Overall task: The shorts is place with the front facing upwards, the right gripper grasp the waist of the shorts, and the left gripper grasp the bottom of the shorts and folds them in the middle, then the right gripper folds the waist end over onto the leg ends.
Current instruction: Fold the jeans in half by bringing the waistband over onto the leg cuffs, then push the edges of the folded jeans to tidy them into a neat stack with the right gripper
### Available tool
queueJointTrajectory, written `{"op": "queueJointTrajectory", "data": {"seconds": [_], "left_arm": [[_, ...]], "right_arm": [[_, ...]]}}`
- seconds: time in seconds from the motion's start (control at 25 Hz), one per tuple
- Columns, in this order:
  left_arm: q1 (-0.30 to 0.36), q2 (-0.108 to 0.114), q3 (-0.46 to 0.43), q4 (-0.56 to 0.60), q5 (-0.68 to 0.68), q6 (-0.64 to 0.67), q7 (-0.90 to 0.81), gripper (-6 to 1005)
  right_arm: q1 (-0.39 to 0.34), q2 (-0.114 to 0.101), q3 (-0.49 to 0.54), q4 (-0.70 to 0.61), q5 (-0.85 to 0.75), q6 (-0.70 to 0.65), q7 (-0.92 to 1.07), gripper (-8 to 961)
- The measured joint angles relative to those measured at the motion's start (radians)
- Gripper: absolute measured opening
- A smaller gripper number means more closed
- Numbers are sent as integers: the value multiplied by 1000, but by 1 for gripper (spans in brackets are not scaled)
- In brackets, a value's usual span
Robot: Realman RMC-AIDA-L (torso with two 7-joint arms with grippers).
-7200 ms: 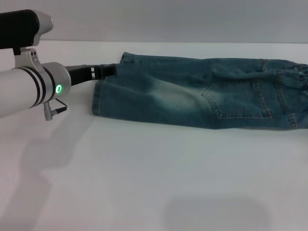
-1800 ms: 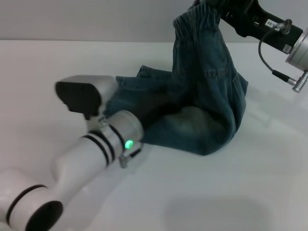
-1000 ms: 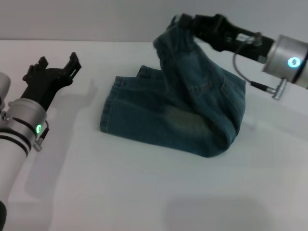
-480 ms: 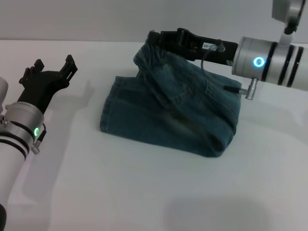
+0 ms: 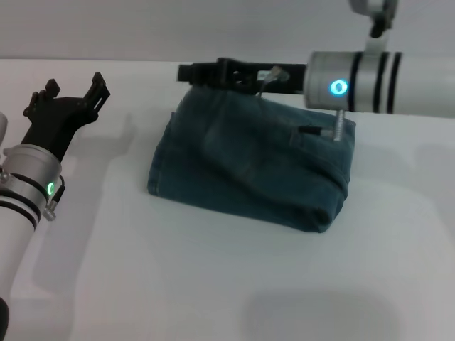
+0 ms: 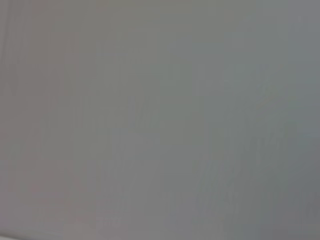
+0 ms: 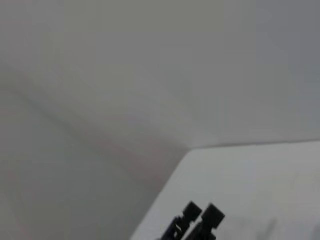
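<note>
- The shorts [image 5: 249, 167] lie on the white table [image 5: 213, 284], folded up into a thick blue bundle.
- The bundle sits near the middle of the table, a bit toward the back.
- The top layer of the shorts covers the layer under it, and the fold makes a round, fat edge on the robot's right side.
- The leg ends [image 5: 153, 181] are on the robot's left side of the bundle, under the top layer, and only their edge peeks out.
- I cannot pick out the waist; it seems to be at the far left corner of the bundle, by the claw.
- The right gripper [image 5: 190, 72] reaches across from the right, held well up over the table.
- Its tip is at the far left corner of the bundle. This claw is mostly closed and seems to be holding cloth.
- The right arm has a blue light [image 5: 335, 88] shining on it.
- The left gripper [image 5: 67, 99] is up in the air at the left side, well apart from the shorts.
- Its two black fingers [image 5: 98, 89] are spread apart and hold nothing.
- The left wrist view shows only plain grey.
- The right wrist view shows the table's edge and the right gripper's own claw tips [image 7: 200, 217] close by.
</note>
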Motion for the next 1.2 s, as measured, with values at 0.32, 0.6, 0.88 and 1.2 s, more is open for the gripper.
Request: {"op": "queueJointTrajectory", "data": {"seconds": [0.32,0.6,0.88,1.2], "left_arm": [[4,2,2,13,0,20,-9,860],[3,2,6,29,3,44,-19,860],[-18,0,57,66,5,84,-32,859],[-27,0,67,77,5,84,-62,859]], "right_arm": [[-12,6,-37,-17,5,64,-104,422],[-104,13,-80,-136,9,604,-343,595],[-132,13,-436,-225,9,1308,-223,568],[-240,13,-1129,-225,-148,1821,263,538]]}}
